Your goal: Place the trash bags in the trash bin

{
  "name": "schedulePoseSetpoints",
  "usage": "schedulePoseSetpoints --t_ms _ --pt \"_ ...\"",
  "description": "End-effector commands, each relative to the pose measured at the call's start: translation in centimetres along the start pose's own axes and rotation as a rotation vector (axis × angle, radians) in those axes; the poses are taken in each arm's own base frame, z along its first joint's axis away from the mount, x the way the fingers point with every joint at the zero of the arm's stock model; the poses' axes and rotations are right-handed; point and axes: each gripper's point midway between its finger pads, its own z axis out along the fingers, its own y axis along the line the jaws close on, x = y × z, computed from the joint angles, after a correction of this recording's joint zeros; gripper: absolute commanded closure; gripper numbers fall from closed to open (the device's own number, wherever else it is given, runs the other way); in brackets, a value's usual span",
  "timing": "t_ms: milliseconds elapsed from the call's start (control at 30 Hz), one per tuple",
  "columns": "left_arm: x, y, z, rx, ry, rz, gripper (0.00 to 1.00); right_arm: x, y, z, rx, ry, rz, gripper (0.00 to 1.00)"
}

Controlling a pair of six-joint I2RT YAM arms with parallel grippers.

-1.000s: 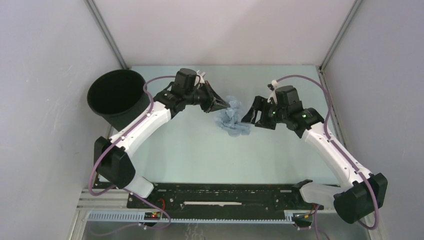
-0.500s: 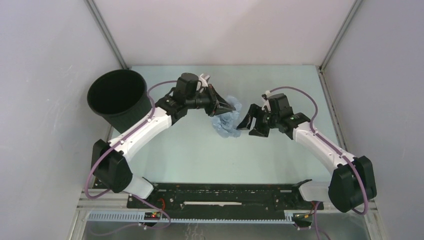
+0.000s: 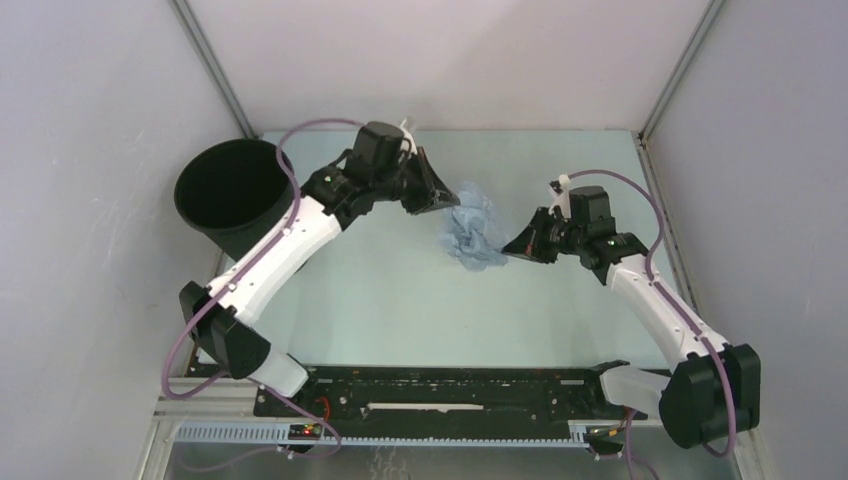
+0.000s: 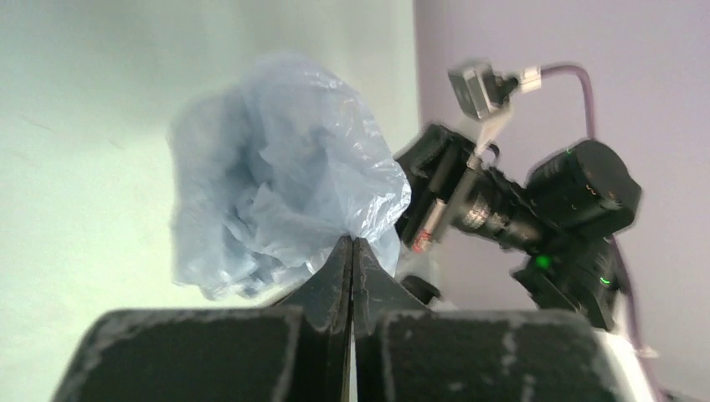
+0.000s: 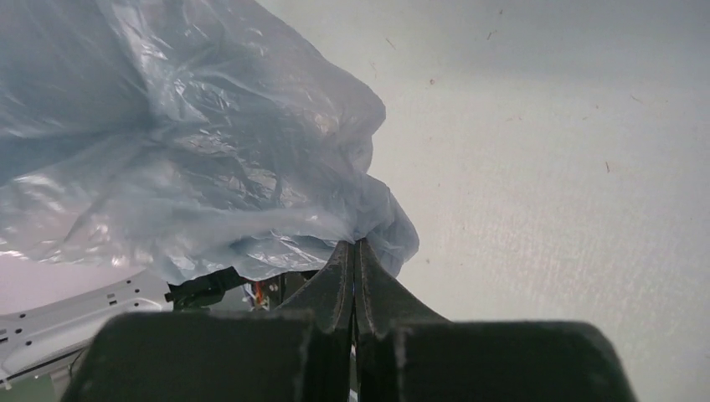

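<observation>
Jaws of left gripper (image 3: 446, 205) & right gripper (image 3: 511, 248) both closed, pinching trash bag (image 3: 474, 230). Imo: pull edges apart, lift off desk, carry over trash bin (image 3: 235, 238) w/o slipping.

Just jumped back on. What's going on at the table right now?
The left gripper and the right gripper are each shut on an edge of the crumpled trash bag, which is bunched between them over the middle of the table. The black trash bin stands upright at the far left, apart from the bag. The bag is not yet in the bin.
</observation>
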Motion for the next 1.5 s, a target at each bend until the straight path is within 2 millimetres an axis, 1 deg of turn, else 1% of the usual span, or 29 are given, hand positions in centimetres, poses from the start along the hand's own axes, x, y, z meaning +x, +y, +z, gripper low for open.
schedulePoseSetpoints --t_ms 0,33,100,167,300,433,533,700,733,767,833,933,1000,1133,1233,1333,1367,1400,1433,1467 --pt "-4.0 1.4 -4.8 -0.323 -0.226 0.351 1.0 -0.1 1.7 -2.4 -0.029 -0.012 -0.033 1.0" --pt "-4.8 2.0 -5.5 -0.38 -0.256 0.378 1.0 0.1 1.6 -2.8 -0.019 -0.009 -0.044 1.0" --pt "-5.8 2.9 -6.6 -0.466 -0.292 0.41 1.0 0.4 0.9 -3.6 0.041 -0.006 -0.062 1.0" --pt "-6.2 3.3 -7.0 -0.507 -0.29 0.44 1.0 0.5 0.1 -4.3 0.102 0.005 -0.09 1.0" --pt "-5.6 4.2 -6.3 -0.53 -0.236 0.463 1.0 1.4 -0.6 -5.1 0.152 0.077 -0.128 1.0" --pt "-3.7 4.3 -4.2 -0.441 -0.12 0.409 1.0 2.6 -0.2 -5.5 0.146 0.146 -0.153 0.99" --pt "-2.6 3.8 -2.9 -0.33 -0.057 0.312 1.0 3.1 0.4 -5.9 0.113 0.16 -0.164 0.91" --pt "-2.4 1.8 -2.2 -0.094 -0.025 0.122 1.0 3.4 0.9 -7.1 0.069 0.156 -0.188 0.7" --pt "-2.5 0.1 -2.4 0.002 -0.024 0.092 1.0 3.2 1.2 -7.5 0.046 0.149 -0.174 0.65" --pt "-2.3 -0.5 -2.3 0.07 -0.007 0.044 1.0 2.9 1.5 -8.0 0.019 0.131 -0.16 0.61" --pt "-3.0 -2.3 -3.0 0.176 -0.044 0.005 1.0 2.1 1.8 -8.9 -0.025 0.085 -0.147 0.49" --pt "-3.8 -3.6 -4.0 0.227 -0.066 -0.018 1.0 1.0 1.2 -10.0 -0.028 0.022 -0.146 0.33" --pt "-3.7 -4.2 -4.3 0.252 -0.044 -0.032 1.0 1.0 1.0 -10.1 -0.021 0.023 -0.148 0.3" --pt "-3.6 -4.8 -4.8 0.269 -0.033 -0.036 1.0 1.0 1.9 -9.8 -0.086 0.01 -0.142 0.28" --pt "-3.4 -4.6 -5.0 0.261 -0.032 -0.027 1.0 0.6 2.1 -9.5 -0.108 -0.021 -0.144 0.23" --pt "-3.1 -4.4 -5.0 0.254 -0.019 -0.031 1.0 0.1 2.8 -8.8 -0.179 -0.026 -0.108 0.22" --pt "-3.1 -4.4 -5.0 0.255 -0.019 -0.027 1.0 0.0 2.7 -8.4 -0.179 -0.02 -0.091 0.22" --pt "-3.1 -4.3 -5.0 0.25 -0.023 -0.017 1.0 -0.1 1.9 -7.9 -0.136 -0.021 -0.07 0.22" --pt "-3.1 -3.8 -4.9 0.221 -0.033 0.002 0.95 0.2 0.6 -7.5 -0.045 -0.008 -0.042 0.23" --pt "-3.0 -2.8 -4.7 0.161 -0.043 0.039 0.83 0.4 -1.4 -7.2 0.103 0.003 -0.037 0.23"
